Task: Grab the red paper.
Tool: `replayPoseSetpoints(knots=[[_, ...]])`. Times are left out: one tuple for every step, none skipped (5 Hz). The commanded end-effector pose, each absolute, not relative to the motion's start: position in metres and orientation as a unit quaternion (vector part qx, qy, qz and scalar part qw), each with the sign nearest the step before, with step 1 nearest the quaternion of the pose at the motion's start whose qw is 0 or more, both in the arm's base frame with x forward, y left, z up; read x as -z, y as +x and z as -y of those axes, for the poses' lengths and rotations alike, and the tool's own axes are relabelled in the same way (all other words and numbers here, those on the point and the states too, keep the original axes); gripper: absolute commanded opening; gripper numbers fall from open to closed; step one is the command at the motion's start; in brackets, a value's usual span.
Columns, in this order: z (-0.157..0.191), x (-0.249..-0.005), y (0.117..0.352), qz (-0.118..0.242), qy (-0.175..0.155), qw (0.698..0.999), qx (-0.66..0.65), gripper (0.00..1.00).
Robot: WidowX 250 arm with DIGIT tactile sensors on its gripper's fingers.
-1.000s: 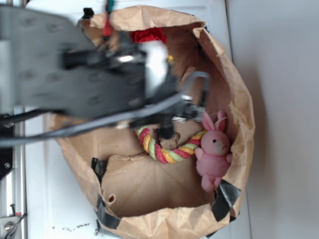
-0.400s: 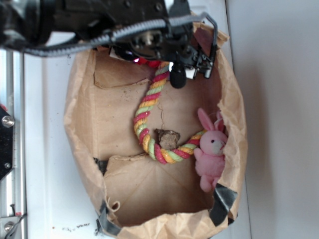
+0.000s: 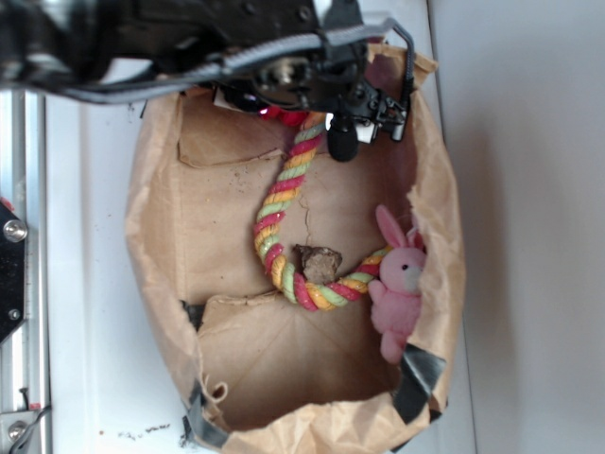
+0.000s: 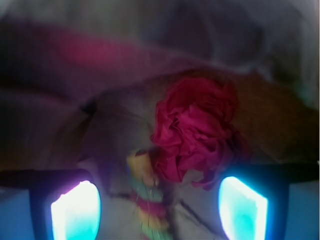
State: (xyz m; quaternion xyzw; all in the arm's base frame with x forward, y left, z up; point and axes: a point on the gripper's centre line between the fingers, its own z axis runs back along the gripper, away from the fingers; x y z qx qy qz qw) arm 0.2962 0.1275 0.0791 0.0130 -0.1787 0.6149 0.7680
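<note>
My gripper [image 4: 159, 209] has crept slightly right over the bag [image 3: 151, 246]; jaws spread, red paper [image 4: 195, 132] ahead, rope [image 3: 279, 213] unmoved.

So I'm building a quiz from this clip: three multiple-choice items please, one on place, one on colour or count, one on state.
1. Where does the pink bunny lie?
A. against the bag's right wall
B. outside the bag
C. under the arm

2. How many colours twist through the rope?
A. one
B. three
C. five

3. How is the gripper relative to the red paper?
A. shut on it
B. open, not touching
C. lifting it

Key: 1 A, it leans on the paper bag wall; 2 B, red, yellow, green; 3 B, the wrist view shows both fingers apart, short of the paper.
</note>
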Motion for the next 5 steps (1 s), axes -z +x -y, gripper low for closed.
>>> replayPoseSetpoints(knots=[[-0.151, -0.081, 0.291, 0.183, 0.030, 0.736, -0.652, 1.00], [-0.142, -0.084, 0.281, 0.186, 0.042, 0.732, -0.654, 1.00], [-0.133, -0.094, 0.267, 0.189, 0.036, 0.731, -0.655, 1.00], [-0.127, -0.103, 0.256, 0.191, 0.031, 0.728, -0.658, 1.00], [-0.126, -0.107, 0.249, 0.196, 0.025, 0.721, -0.664, 1.00]])
